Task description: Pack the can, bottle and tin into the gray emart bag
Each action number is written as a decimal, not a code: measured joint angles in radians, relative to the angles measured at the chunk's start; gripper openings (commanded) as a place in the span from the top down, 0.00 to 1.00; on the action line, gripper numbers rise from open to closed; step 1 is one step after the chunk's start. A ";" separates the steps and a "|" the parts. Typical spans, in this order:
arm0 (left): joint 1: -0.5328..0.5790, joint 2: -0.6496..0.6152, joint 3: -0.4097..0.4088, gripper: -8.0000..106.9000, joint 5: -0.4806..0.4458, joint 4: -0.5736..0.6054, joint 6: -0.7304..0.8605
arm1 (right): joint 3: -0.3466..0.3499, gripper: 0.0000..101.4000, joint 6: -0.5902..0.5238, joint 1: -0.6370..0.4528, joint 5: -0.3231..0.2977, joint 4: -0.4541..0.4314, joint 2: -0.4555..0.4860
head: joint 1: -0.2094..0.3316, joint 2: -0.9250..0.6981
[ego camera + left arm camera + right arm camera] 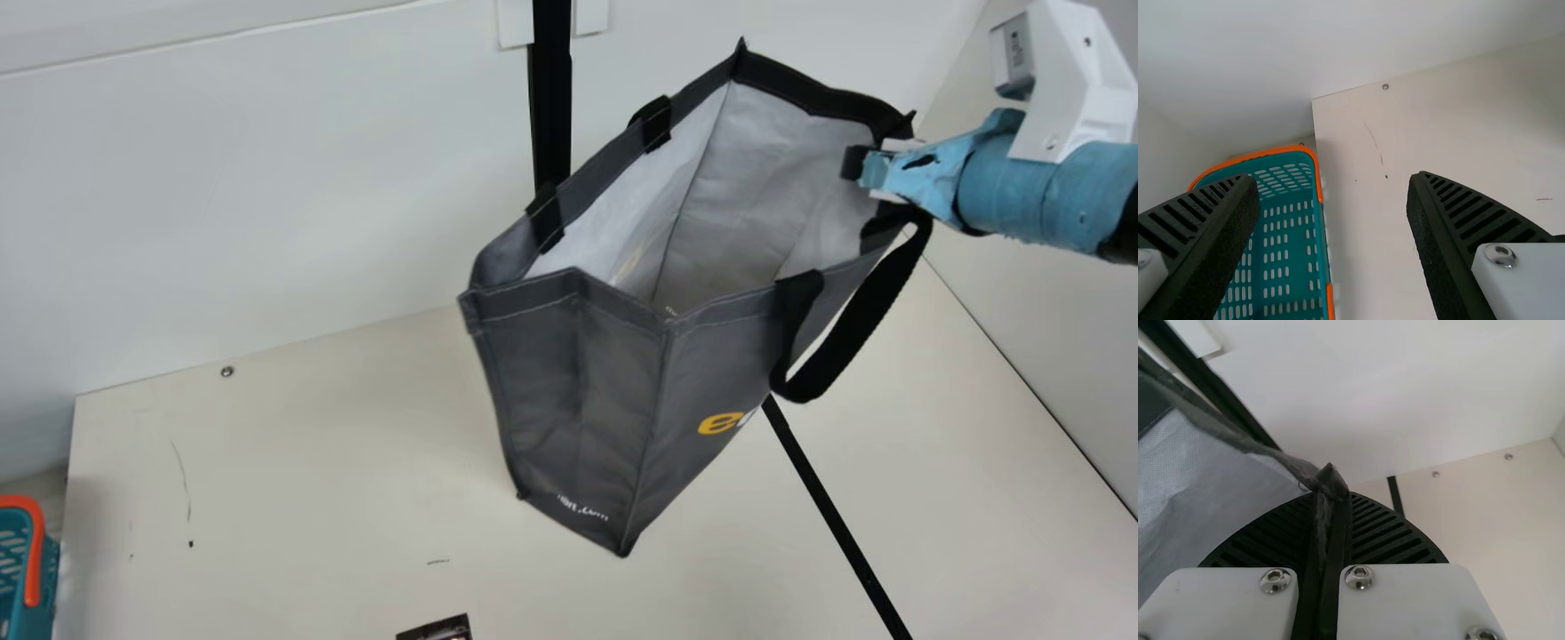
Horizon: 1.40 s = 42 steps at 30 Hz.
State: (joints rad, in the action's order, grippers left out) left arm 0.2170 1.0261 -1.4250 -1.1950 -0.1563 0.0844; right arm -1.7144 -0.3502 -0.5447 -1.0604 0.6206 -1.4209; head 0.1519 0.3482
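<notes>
Firmly, my right gripper (876, 171) is closed on the rim of the gray bag (578, 382), with a fold of cloth pinched between its two ribbed fingers; the right wrist view shows the cloth caught there and rising a little above the tips. The hold is at the corner of the mouth at the right of the main view.

From that grip the bag slants down over the middle of the table (311, 498). Its mouth is open towards the neck camera and the pale lining (765, 160) shows. I cannot tell whether its lower end touches the table. A black handle (845, 329) hangs in a loop on the near side, just beside the gripper, above a yellow letter on the outer face.

My left gripper (1333, 180) stands wide open, its two fingers well apart, and has hold of nothing.

Farther out, a teal basket (1281, 250) with an orange rim is beside the table's left edge. At the main view's bottom edge lies a dark object (437, 629), cut off and too little shown to identify. A black strip (836, 516) runs along the table, and a screw (228, 372) sits near the far left corner.
</notes>
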 measured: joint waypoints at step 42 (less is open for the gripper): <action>0.000 0.000 0.000 0.15 0.000 0.000 0.000 | -0.576 1.00 0.086 -0.328 -0.109 -0.143 -0.410 | 0.000 -0.002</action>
State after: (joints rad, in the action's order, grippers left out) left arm 0.2170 1.0261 -1.4250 -1.1950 -0.1563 0.0844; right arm -2.2904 -0.2643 -0.8723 -1.1693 0.4776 -1.8311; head 0.1519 0.3467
